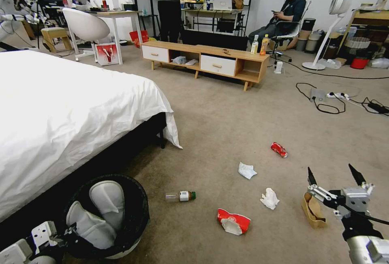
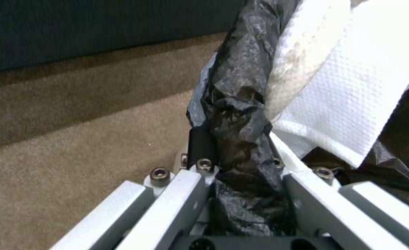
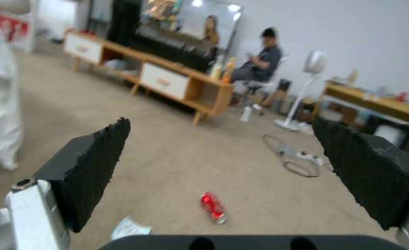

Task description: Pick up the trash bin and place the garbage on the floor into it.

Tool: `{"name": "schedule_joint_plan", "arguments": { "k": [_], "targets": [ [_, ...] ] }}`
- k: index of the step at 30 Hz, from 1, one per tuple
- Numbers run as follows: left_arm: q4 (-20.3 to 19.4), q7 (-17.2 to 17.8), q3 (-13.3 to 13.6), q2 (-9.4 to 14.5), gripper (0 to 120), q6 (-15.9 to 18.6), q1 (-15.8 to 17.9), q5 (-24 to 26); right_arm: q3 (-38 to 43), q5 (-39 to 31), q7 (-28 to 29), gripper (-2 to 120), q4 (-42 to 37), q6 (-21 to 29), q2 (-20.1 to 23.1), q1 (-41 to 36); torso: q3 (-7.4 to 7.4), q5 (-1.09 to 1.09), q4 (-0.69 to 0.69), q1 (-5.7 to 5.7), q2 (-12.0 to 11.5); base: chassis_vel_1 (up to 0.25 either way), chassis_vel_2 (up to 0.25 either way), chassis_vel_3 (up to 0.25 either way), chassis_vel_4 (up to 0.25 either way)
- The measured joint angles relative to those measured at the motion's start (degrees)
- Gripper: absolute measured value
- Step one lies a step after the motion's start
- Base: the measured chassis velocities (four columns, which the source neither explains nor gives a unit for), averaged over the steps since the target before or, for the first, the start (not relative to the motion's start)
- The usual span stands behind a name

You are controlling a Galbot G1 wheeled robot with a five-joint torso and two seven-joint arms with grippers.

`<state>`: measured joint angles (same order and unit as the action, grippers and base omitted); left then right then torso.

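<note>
The trash bin [image 1: 133,211], white with a black bag over its rim, is at the lower left beside the bed, with white paper [image 2: 352,86] inside. My left gripper [image 1: 65,231] is shut on the bagged rim [image 2: 241,139]. Garbage lies on the carpet floor [image 1: 227,114]: a small green-capped bottle [image 1: 181,196], a red-and-white paper cup [image 1: 234,221], two tissues [image 1: 246,170] [image 1: 269,198], a crushed red can [image 1: 278,149] [image 3: 212,207] and a brown paper bag [image 1: 313,211]. My right gripper [image 1: 334,177] hangs open just right of and above the paper bag, holding nothing.
The bed [image 1: 60,114] with its white sheet stands to the left. A low wooden TV stand [image 1: 204,59] with two upright drink bottles is at the back. Power strip and cables [image 1: 332,97] lie on the carpet at the right, near a standing fan [image 1: 330,28].
</note>
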<state>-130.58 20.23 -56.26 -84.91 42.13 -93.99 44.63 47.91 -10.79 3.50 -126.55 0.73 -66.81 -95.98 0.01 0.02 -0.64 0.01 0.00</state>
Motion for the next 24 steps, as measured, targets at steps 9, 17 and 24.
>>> {"name": "schedule_joint_plan", "arguments": {
  "k": [9, 17, 24],
  "targets": [
    [-0.4, -0.1, 0.3, -0.4, 3, 0.0, -0.9, -0.5, -9.0, -16.5, 1.6, 100, 0.2, 15.7, 15.6, 1.1, 0.0, -0.02, 0.02, 0.0, 0.0, 0.0, 0.0, 0.0, 0.0],
    [-1.0, -0.8, 0.5, -1.2, 3, 0.0, -2.0, -3.1, -15.7, -22.5, -0.6, 100, 2.5, 29.9, 24.4, 4.2, 0.0, -0.02, 0.02, 0.0, 0.0, 0.0, 0.0, 0.0, 0.0],
    [-2.1, -1.2, 0.4, -2.6, 3, 0.0, -2.9, -5.1, -20.6, -19.5, -2.7, 100, 6.8, 36.9, 26.0, 8.0, 0.0, -0.02, 0.01, 0.0, 0.0, 0.0, 0.0, 0.0, 0.0]
  ]
}}
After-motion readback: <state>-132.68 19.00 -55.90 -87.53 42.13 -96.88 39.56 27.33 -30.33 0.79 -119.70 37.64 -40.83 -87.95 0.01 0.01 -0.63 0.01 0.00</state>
